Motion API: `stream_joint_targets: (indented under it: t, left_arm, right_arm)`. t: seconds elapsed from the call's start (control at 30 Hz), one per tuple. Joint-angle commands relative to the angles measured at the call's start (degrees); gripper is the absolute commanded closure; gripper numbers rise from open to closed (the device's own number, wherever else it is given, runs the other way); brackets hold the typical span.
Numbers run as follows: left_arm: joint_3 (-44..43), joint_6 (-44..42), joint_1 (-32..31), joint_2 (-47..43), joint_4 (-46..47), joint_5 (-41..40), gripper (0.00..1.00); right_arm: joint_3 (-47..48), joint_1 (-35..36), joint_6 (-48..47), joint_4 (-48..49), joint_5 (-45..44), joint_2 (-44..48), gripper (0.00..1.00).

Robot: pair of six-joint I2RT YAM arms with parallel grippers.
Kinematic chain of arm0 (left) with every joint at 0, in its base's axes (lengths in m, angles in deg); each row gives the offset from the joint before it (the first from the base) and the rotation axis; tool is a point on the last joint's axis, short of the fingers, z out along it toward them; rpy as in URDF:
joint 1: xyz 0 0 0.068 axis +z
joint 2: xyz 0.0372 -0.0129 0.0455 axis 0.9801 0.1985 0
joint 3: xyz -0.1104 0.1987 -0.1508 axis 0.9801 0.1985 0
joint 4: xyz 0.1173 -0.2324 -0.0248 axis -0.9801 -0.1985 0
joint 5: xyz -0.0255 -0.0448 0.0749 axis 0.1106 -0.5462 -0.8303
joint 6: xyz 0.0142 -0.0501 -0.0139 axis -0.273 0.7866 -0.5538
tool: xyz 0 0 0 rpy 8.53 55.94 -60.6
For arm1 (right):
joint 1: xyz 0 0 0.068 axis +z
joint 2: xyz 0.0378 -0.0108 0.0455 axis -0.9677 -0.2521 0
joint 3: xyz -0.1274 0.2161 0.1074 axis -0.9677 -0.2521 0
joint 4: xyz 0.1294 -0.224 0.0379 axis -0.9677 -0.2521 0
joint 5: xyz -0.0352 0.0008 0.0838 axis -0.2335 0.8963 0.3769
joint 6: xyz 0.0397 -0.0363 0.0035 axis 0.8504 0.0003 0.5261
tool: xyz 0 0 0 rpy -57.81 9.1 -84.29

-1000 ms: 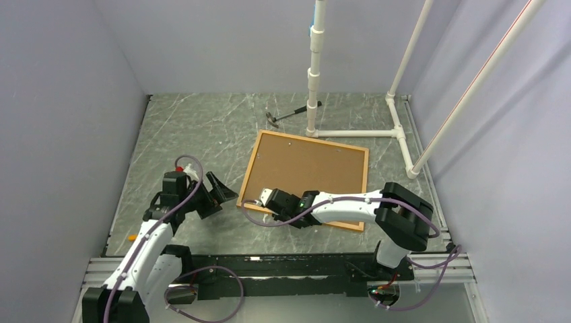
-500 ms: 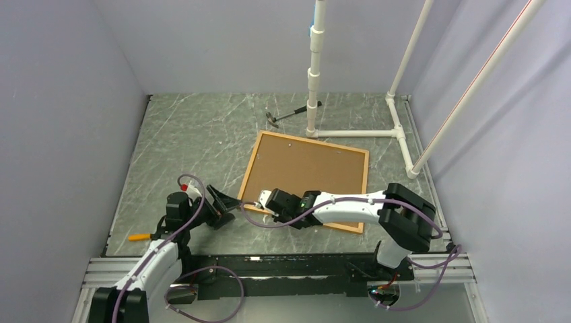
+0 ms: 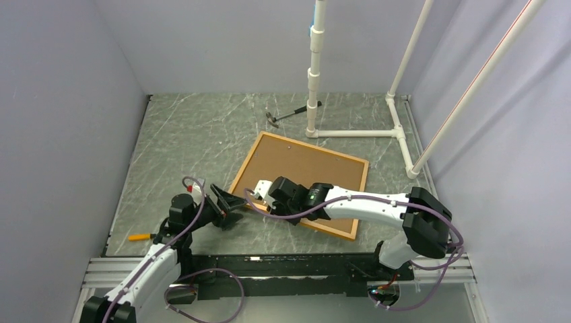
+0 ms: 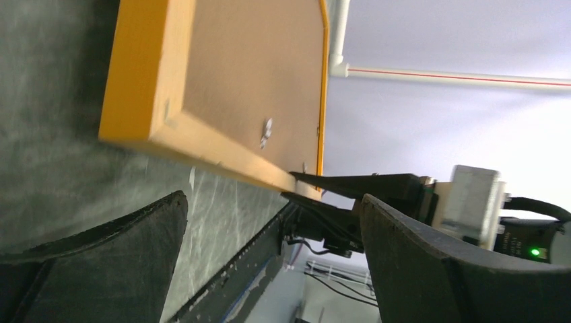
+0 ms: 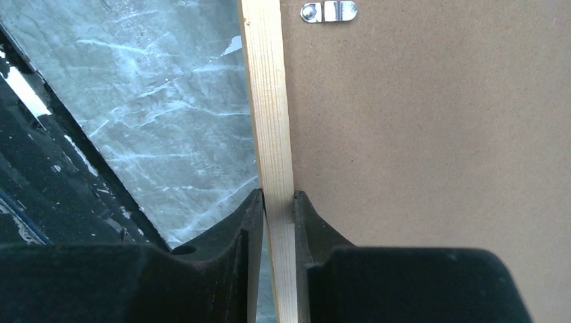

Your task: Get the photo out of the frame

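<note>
The printed face of the photo (image 3: 306, 168) is hidden; only its plain brown board back is seen, set inside the frame (image 3: 245, 163), which is laid face down on the grey marbled table (image 3: 188, 134). The frame's near left edge is raised off the table. That edge, a thin pale wooden rail with a bright orange outer side, is gripped by the right pincer (image 5: 277, 202), its two black fingers narrowed onto the rail. The left pincer (image 4: 269, 202) is spread wide and holds nothing, just beside the frame's near left corner. One small metal turn-clip (image 5: 328, 11) is fixed on the board by the rail, partly cut off at the picture's edge. One hammer (image 3: 286, 116) is lying beyond the frame's far edge, beside a white pipe stand (image 3: 313, 81). One orange-handled screwdriver (image 3: 139, 237) is lying well to the frame's left, too small for detail.
</note>
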Motion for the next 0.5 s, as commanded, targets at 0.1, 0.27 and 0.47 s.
stream_joint_targets:
  t: [0.1,0.27,0.47]
  left_arm:
    - [-2.1,7.3,-2.5,-5.3,-11.8,-6.9,0.01]
    - [-0.5,10.1,-2.6,0.3,1.4,-5.1,0.03]
    - [-2.9,9.5,-2.8,6.6,4.6,-4.8,0.20]
  right_arm:
    - [3.4,-0.6,1.9,0.8,4.1,4.5,1.00]
    - [3.4,-0.6,1.9,2.4,7.9,5.8,1.00]
    - [4.4,-0.6,2.6,2.9,9.9,5.4,1.00]
